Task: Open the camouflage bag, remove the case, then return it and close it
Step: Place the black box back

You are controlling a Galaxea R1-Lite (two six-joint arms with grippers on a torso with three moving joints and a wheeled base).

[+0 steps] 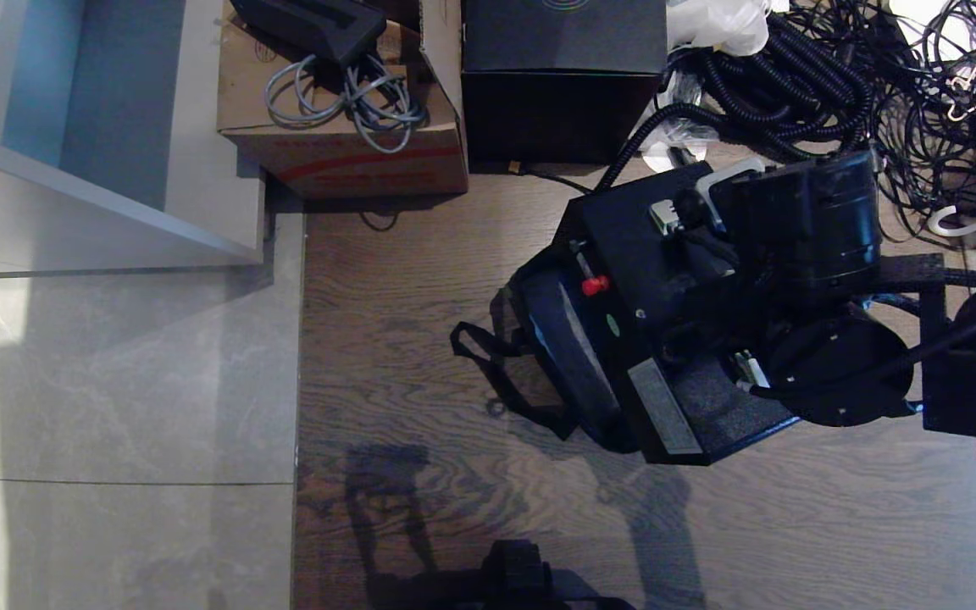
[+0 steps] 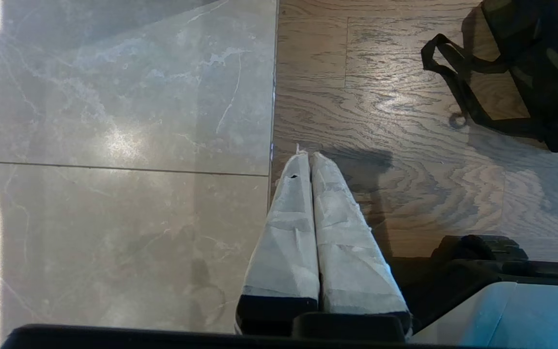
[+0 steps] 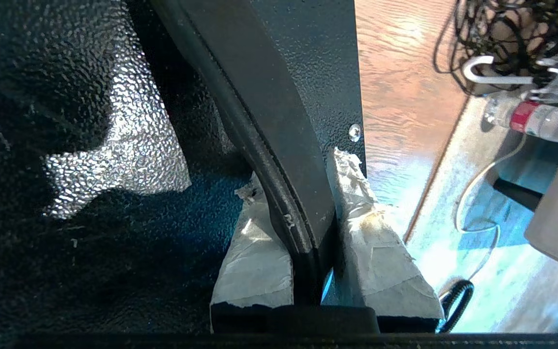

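a: head view first. where's the case?

b: the case (image 1: 666,339) is a black slab lying tilted over the wood floor (image 1: 420,280), right of centre. the right arm (image 1: 801,229) covers its far end, so the claw itself is hidden here. the bag (image 1: 560,356) lies just beside and partly under the case's left edge, with its strap (image 1: 496,373) looped out on the floor.

a: anything else around?

b: behind it sit a cardboard box (image 1: 344,135) with grey cable on top, a black cube box (image 1: 564,76) and a tangle of black cables (image 1: 835,85). grey tiles (image 1: 115,381) lie to the left.

a: left wrist view?

b: the left gripper (image 2: 310,160) hangs over the seam between tile and wood, its taped fingers (image 2: 288,228) pressed together with nothing between them. the bag (image 2: 545,68) and strap (image 2: 458,87) are well apart from it.

a: right wrist view?

b: the right gripper (image 3: 308,184) is clamped narrow on the case's black bar handle (image 3: 279,145), one taped finger (image 3: 371,252) on each side. the pebbled face of the case (image 3: 90,145) fills the rest. a bottle (image 3: 540,121) lies on the floor beyond.
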